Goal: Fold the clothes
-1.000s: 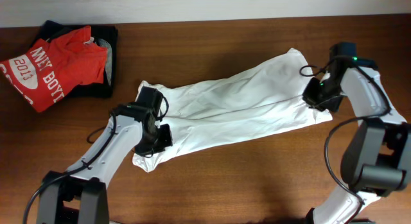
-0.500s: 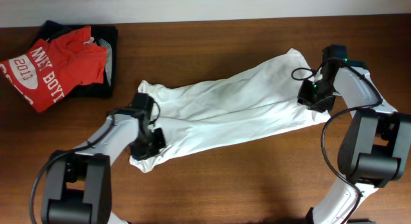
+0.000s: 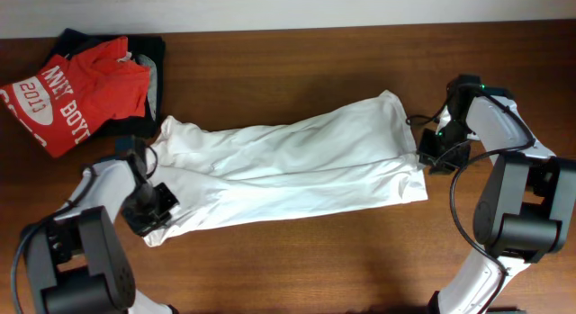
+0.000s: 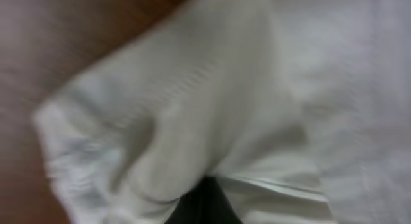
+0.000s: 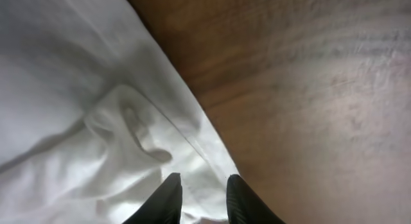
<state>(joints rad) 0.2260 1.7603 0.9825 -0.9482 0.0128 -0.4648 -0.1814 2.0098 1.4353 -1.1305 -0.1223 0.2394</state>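
White T-shirt (image 3: 288, 165) stretched across the table (image 3: 315, 62), left gripper (image 3: 151, 219) clamped on its near-left corner, right gripper (image 3: 425, 157) a little parted over the right edge

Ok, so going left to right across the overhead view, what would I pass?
Red shirt with white lettering → left arm's black tool → white thin-cloth T-shirt → right arm's black tool.

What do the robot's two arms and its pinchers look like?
The left arm and right arm are smooth white tubes joined by chunky black joints. Thin black cables loop beside them. The left gripper and right gripper are black. The right one's two fingers are dark and tapered. A tiny green light glows on the right arm.
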